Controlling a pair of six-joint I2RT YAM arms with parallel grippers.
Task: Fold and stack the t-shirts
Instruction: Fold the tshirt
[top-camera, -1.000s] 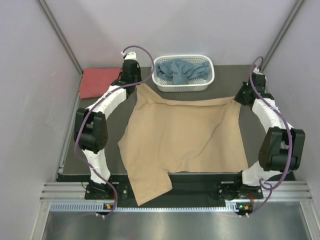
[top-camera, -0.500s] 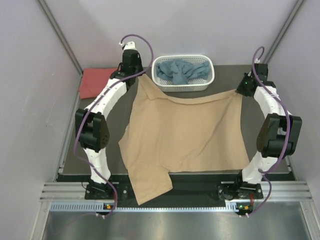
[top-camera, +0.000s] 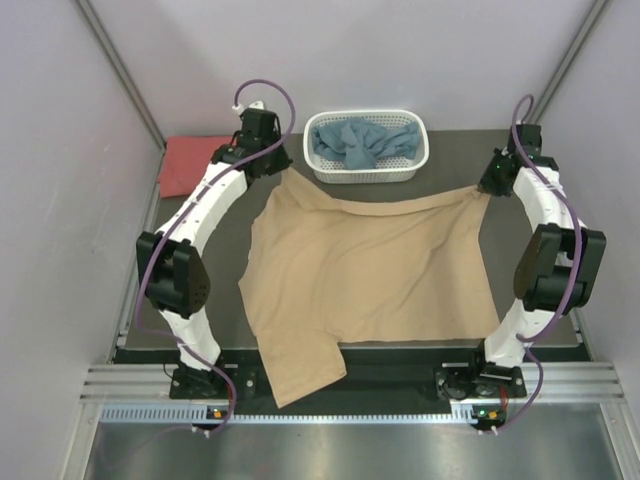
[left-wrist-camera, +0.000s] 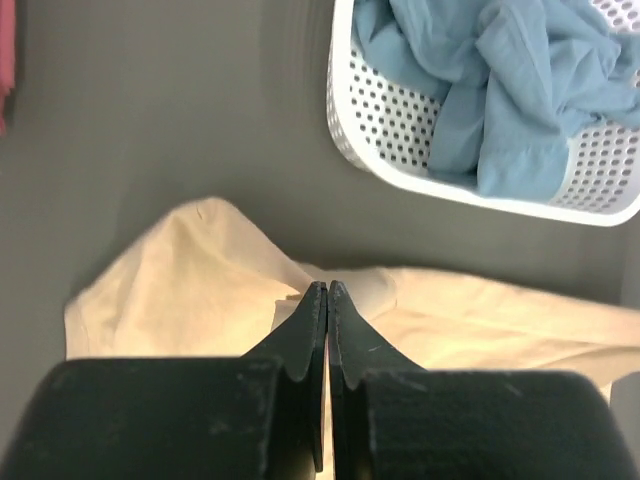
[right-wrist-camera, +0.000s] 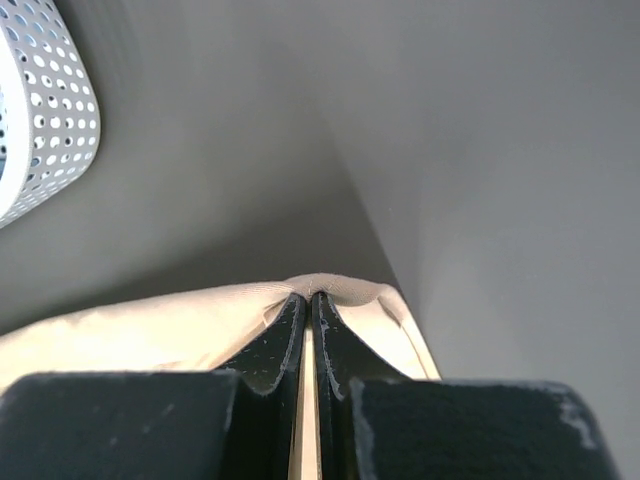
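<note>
The tan t-shirt (top-camera: 370, 270) lies spread over the dark table, one part hanging over the near edge. My left gripper (top-camera: 283, 172) is shut on its far left corner (left-wrist-camera: 230, 290), lifted a little. At the far right, my right gripper (top-camera: 483, 190) is shut on the other far corner (right-wrist-camera: 330, 290). The hem sags between them. A dusty blue t-shirt (top-camera: 360, 142) sits crumpled in the white basket (top-camera: 368, 172). A coral-red t-shirt (top-camera: 195, 163) lies folded at the far left of the table.
The white lattice basket (left-wrist-camera: 400, 130) stands at the far edge, just beyond the stretched hem. Grey walls (top-camera: 80, 200) close in on both sides and behind. A metal rail (top-camera: 350, 395) runs along the near edge by the arm bases.
Both grippers have moved the tan shirt's far corners only slightly, the left one also rising a little; the cloth lies much as before.
</note>
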